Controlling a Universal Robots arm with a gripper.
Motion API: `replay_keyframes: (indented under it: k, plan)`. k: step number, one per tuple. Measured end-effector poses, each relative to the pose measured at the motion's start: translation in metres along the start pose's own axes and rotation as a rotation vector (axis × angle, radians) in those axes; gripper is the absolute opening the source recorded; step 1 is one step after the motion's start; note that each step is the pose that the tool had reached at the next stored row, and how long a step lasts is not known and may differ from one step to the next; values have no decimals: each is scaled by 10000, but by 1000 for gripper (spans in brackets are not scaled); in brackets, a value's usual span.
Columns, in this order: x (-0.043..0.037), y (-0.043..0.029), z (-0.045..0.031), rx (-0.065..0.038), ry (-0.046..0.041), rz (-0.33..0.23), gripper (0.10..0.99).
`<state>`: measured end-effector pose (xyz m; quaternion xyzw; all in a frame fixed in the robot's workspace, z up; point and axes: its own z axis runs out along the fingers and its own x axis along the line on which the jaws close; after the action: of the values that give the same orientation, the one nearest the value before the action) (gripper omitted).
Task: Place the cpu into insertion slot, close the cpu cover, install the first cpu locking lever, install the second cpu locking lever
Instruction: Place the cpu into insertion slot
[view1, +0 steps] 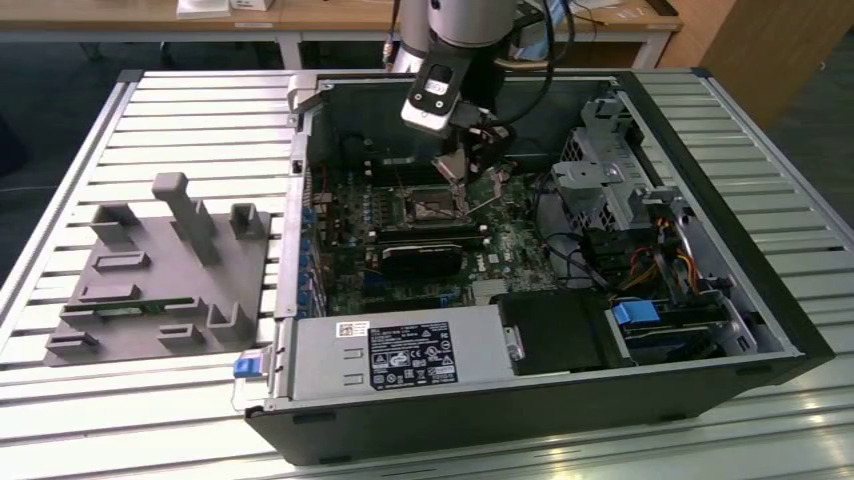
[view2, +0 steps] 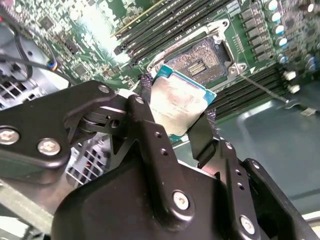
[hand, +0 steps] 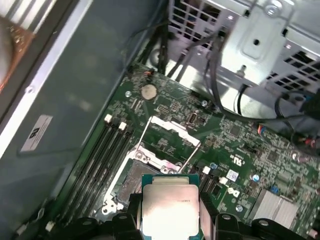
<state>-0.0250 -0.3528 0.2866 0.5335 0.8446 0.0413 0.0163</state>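
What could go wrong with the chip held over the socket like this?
The gripper holds the cpu by two edges near the insertion slot, and the chip looks tilted to it. If lowered askew, it might seat crooked or damage the contacts. The raised locking lever and open cpu cover stand close by, so a finger could snag them.

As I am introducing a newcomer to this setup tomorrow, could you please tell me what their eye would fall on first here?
The cpu, a pale square chip pinched in the tool, hangs over the open slot without being in it, as seen in both wrist views. In the exterior view, the opened case lies on a slatted table, with a grey holder beside it on the exterior view's left.
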Motion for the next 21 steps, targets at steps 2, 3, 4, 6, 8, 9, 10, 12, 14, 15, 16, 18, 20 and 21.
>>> replay_keyframes:
  k: [2,3,4,6,8,9,10,12,14,15,16,18,20,21]
  plan:
    - [0,0,8,-7,-31,358,541]
    - [0,-1,11,-9,-47,538,541]
    - [0,-1,14,-12,-63,717,541]
    - [0,-2,22,-18,-94,1076,541]
    - [-1,-2,29,-24,-127,1451,541]
    - [-1,-3,33,-27,-143,1623,541]
    - [-1,-3,37,-31,-158,1804,541]
    - [-1,-4,44,-36,-190,2167,541]
    - [-1,-4,51,-42,-223,2534,541]
    - [-1,-5,55,-46,-238,2716,541]
    - [-1,-6,61,-49,-253,2894,541]
    - [-1,-7,76,-55,-284,3245,541]
    - [0,-10,91,-59,-306,3506,541]
    - [1,-13,98,-61,-316,3612,541]
